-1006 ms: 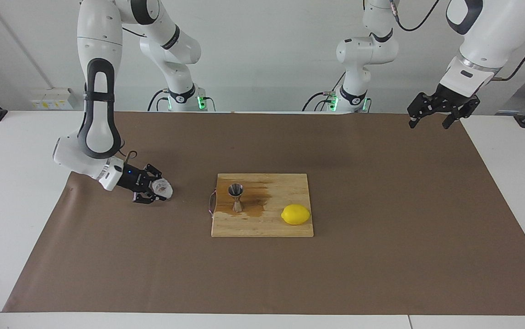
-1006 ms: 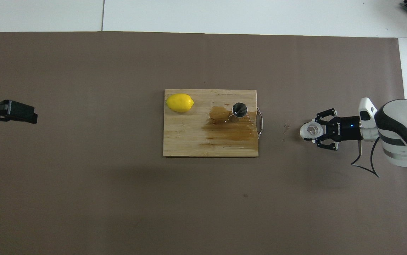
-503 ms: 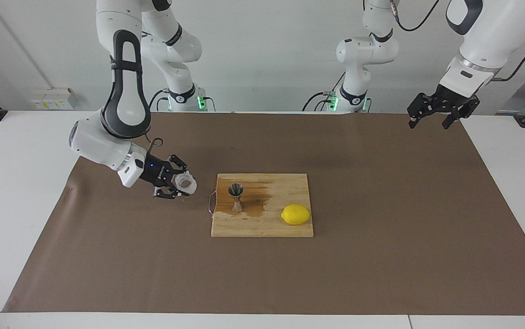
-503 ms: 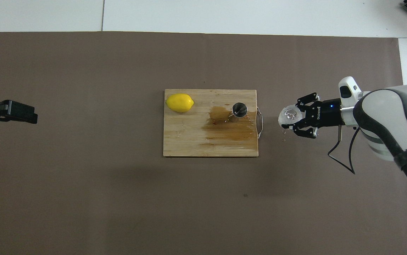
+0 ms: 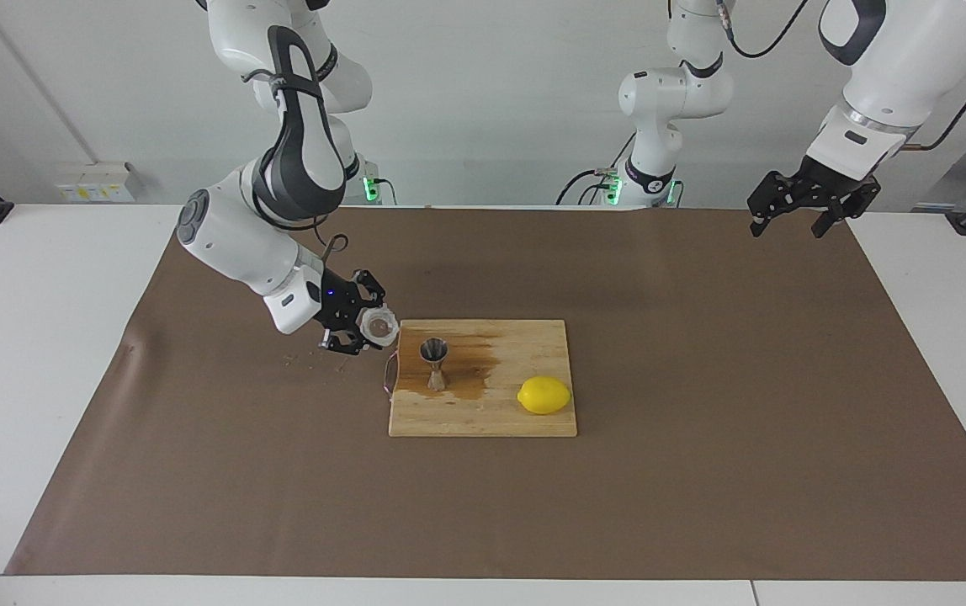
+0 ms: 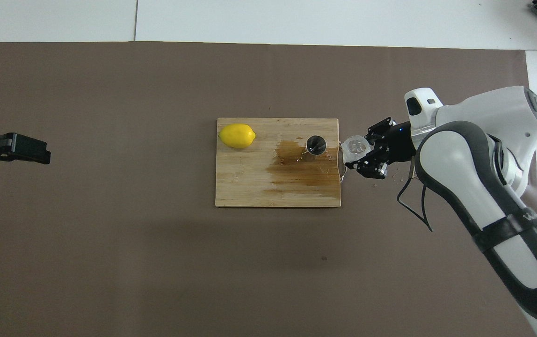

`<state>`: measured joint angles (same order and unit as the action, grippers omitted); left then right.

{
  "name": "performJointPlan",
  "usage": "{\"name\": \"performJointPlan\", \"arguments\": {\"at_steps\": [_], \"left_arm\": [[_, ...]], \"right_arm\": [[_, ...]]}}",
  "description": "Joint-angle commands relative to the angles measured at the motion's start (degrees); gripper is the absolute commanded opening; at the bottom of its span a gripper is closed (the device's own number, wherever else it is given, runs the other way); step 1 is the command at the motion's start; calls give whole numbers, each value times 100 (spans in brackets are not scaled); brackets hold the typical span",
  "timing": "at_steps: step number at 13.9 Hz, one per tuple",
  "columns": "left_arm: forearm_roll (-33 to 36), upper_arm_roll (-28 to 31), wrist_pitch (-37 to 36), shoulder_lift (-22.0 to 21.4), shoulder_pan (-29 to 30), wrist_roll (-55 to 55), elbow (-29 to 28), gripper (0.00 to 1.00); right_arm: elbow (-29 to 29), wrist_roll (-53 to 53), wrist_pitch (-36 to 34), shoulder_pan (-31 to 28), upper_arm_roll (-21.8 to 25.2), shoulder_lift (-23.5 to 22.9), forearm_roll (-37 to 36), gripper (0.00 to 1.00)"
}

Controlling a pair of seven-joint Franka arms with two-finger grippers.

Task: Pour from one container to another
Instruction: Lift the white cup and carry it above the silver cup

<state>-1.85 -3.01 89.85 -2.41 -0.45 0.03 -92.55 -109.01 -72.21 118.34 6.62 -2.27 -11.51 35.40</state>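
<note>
While clamped shut around the translucent cup (image 5: 381,324) with the right gripper (image 5: 368,326), hovered over the brown mat (image 5: 702,471) just beside the handle edge of the cutting board (image 5: 483,414), at the right arm's end of it. Carried the cup with its mouth apparently tipped toward the board and brownish contents showing inside.

Had the lift and most of the approach done, judging by that position. Had not yet reached the steel jigger (image 5: 434,363), which stood upright on the board near that same edge, apart from the cup. Left the last short carry, the lining-up over the jigger's small mouth and the tilt itself to do. Called for care with so narrow a target.

Kept the left gripper (image 5: 790,222) waiting with fingers spread, holding nothing, over the mat's edge at the left arm's end, well apart from everything.

Could not tell how full the cup was, nor whether the jigger held anything. Showed a dark wet patch (image 5: 476,369) on the board by the jigger and small specks (image 5: 294,360) on the mat below the right arm, of unclear origin. Saw a lemon (image 5: 544,395) untouched on the board, nearer the left arm's end.
</note>
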Motion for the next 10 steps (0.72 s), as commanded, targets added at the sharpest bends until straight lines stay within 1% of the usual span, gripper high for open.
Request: {"name": "performJointPlan", "arguments": {"at_steps": [1,6,7,10], "left_arm": [[-61,38,-11,-181,2,67,-184,100],[-61,38,-11,-181,2,67,-184,100],[-61,38,-11,-181,2,67,-184,100],[-61,38,-11,-181,2,67,-184,100]], "right_arm": [[160,653,75,215,-1,9,-585,29],[485,2006,14,506,-10,-26,-1657,30],[564,2227,-4,654,-10,-44,-1860,30],[627,2869,49,840,-10,-79,-2422,30]]}}
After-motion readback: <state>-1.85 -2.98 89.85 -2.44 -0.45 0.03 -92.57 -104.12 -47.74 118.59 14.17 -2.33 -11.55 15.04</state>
